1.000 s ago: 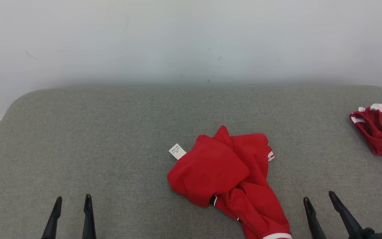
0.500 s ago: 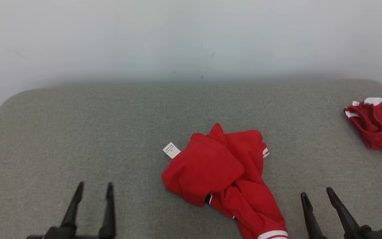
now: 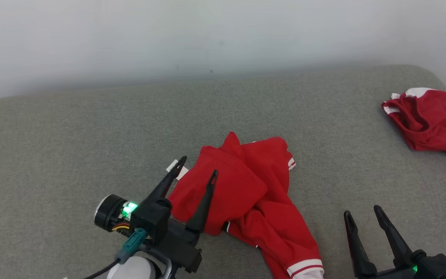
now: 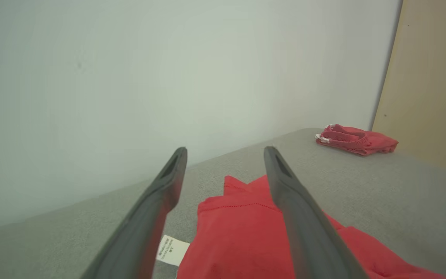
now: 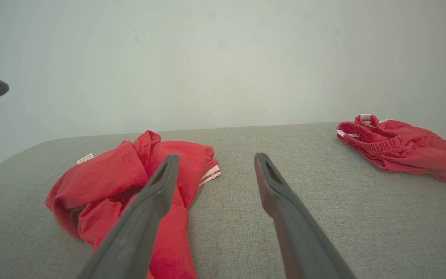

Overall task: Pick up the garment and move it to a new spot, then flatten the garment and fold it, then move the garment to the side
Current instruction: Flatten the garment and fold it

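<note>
Lying diagonally, garment (image 3: 242,186) — cuff (image 3: 304,267) seemingly nearest, rightward, left tool (image 3: 199,164) spread over it, right tool (image 3: 362,210) spread.

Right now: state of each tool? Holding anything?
left tool: open, holding nothing, close to the crumpled red fabric garment.
right tool: open, holding nothing, over the grey fabric surface.

2nd red garment (image 3: 430,118) on grey surface (image 3: 72,135), far rt.
</note>
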{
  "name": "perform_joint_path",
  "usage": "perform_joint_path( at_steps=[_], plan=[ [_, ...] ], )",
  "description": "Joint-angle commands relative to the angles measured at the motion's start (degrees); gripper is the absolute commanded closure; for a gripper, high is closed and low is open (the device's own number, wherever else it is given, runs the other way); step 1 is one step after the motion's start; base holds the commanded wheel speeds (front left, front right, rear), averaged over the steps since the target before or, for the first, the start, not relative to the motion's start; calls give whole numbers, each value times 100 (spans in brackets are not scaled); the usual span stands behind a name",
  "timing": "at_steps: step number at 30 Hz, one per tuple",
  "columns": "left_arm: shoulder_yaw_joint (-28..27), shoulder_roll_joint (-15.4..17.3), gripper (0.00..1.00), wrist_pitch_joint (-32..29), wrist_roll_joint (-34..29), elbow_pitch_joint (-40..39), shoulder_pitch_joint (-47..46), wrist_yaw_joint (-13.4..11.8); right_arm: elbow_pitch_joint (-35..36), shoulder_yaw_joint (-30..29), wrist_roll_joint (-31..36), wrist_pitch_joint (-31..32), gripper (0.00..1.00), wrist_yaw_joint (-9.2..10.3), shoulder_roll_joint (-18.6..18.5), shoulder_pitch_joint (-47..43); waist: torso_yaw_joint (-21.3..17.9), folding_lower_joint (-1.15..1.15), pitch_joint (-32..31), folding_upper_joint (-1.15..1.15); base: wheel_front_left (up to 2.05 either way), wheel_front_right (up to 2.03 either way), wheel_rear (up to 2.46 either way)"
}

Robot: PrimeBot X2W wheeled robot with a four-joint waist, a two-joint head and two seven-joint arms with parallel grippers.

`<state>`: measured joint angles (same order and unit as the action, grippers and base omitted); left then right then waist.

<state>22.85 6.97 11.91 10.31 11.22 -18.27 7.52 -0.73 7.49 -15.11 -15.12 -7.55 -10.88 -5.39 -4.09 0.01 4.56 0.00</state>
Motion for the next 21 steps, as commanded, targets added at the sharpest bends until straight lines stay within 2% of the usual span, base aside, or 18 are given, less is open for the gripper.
perform_joint_path(
  at_steps=[1, 9, 18, 19, 20, 21],
  plan=[
    [85, 47, 0, -31, 46, 46, -82, -12, -1, -5, -47, -1, 0, 11, 33, 51, -181, -1, 143, 0, 0, 0, 0],
    [708, 304, 0, -313, 188, 369, 79, -13, 7, -33, -51, -1, 0, 11, 69, 112, -387, -1, 282, 0, 0, 0, 0],
    [801, 381, 0, -317, 373, 1088, 167, -13, -1, 13, -44, -1, 0, 11, 15, 209, -541, -1, 375, 0, 0, 0, 0],
    [788, 380, 71, -263, 373, 1161, 116, -23, 0, 15, -45, -1, 0, 11, 8, 217, -555, -1, 374, 0, 0, 0, 0],
    [771, 372, 98, -228, 385, 1234, 62, -33, -3, 12, -44, -1, 0, 11, 2, 219, -562, -1, 369, 0, 0, 0, 0],
    [753, 370, 100, -179, 389, 1306, 13, -44, -8, 4, -41, -1, 0, 11, -3, 220, -566, -1, 359, 0, 0, 0, 0]
  ],
)
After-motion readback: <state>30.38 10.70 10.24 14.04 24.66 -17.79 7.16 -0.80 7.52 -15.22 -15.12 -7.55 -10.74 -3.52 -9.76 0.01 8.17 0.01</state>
